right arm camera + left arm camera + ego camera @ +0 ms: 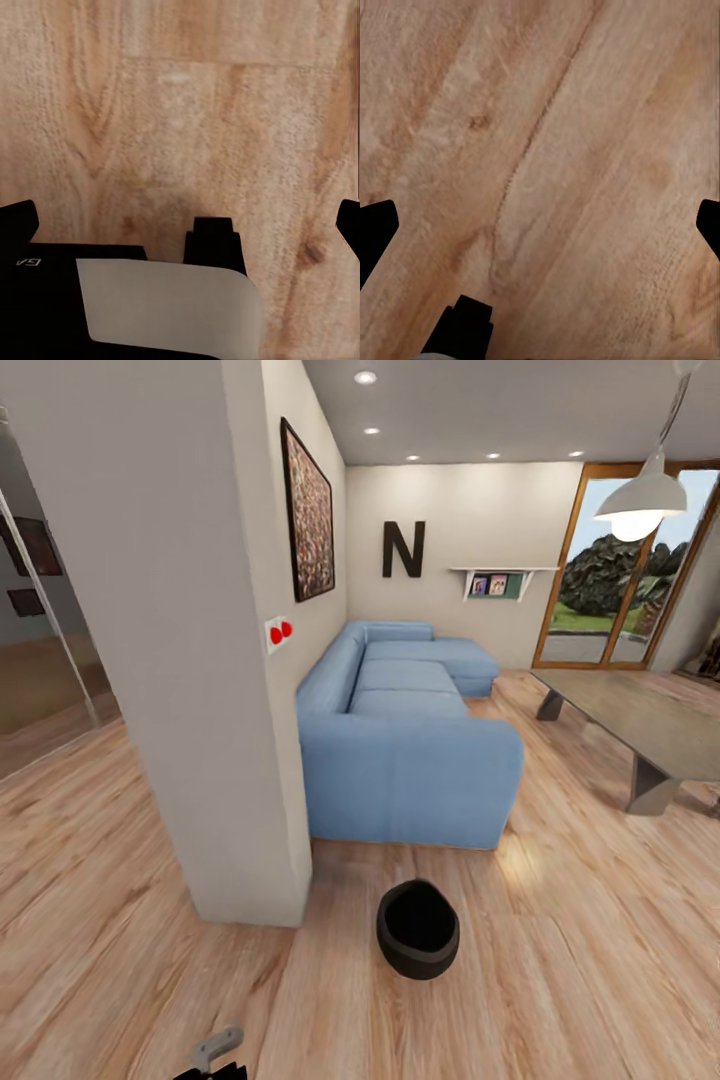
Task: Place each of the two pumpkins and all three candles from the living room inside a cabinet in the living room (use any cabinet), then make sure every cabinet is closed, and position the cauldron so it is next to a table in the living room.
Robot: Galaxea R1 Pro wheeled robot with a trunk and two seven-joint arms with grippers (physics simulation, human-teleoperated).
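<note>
The cauldron (418, 928) sits on the floor (600, 960) near the sofa (410, 760), well apart from the desk (640, 725) at far right. Both hands (544, 225) (184, 225) hang released, empty. Driving forward could knock it, possibly tipping it.

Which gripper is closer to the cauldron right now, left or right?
Probably left. In the head view a grey part of the left arm sits at the bottom edge, to the cauldron's near left. Both wrist views look down at bare wood floor, so the right gripper's position can't be judged.
</note>
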